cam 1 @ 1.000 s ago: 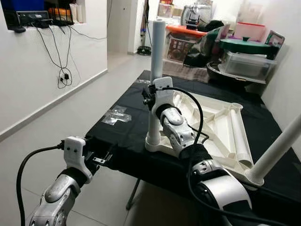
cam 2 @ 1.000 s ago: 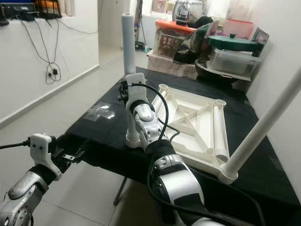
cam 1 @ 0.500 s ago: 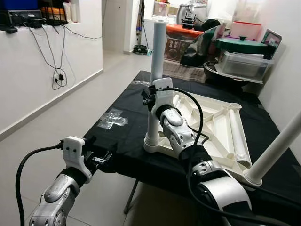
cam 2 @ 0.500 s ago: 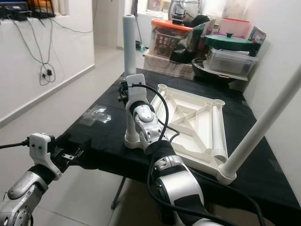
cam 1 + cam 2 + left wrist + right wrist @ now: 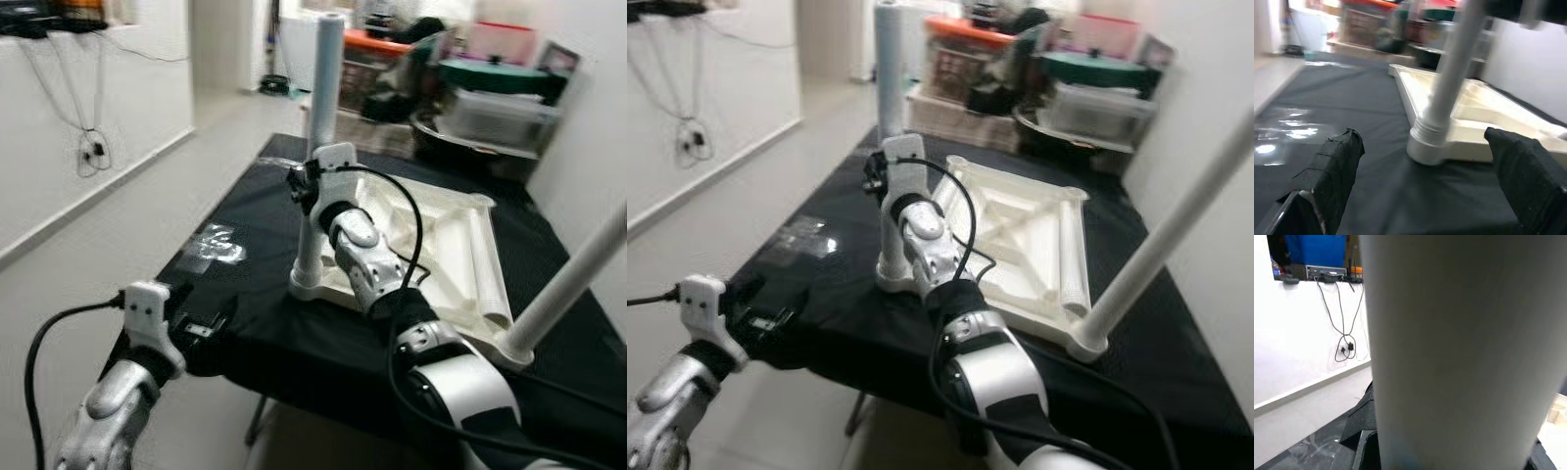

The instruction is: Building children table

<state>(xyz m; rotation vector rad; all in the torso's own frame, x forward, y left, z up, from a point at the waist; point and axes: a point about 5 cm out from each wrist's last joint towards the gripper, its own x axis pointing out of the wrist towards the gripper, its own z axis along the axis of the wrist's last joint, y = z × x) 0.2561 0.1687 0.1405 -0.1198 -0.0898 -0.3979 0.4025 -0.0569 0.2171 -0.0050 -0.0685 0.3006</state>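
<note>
The right arm reaches forward and up over the black worktop (image 5: 245, 294), its forearm slanting from the lower middle of the head views to the upright white table leg (image 5: 315, 147), where the right end effector (image 5: 306, 186) sits against the leg about halfway up; whether its fingers are closed around the leg cannot be told, since the wrist housing hides them and the right wrist view shows the leg (image 5: 1459, 347) so near that it blocks almost everything else. The left arm is bent low at the worktop's near left edge, and the left end effector (image 5: 201, 328) hovers there with its two black fingers (image 5: 1327, 176) spread wide, gripping nothing, aimed at the foot of the upright leg (image 5: 1442, 98). The white tabletop (image 5: 441, 245) lies upside down on the worktop, ribs up. The held leg stands in its near left corner socket, a second leg (image 5: 568, 284) rises tilted from the near right corner and is cut off by the frame edge, and a third leg (image 5: 487, 269) lies flat along the right rim. Strips of clear tape lie flat on the worktop's left part. The head views are blurred, so the clutter behind is hard to make out.
</note>
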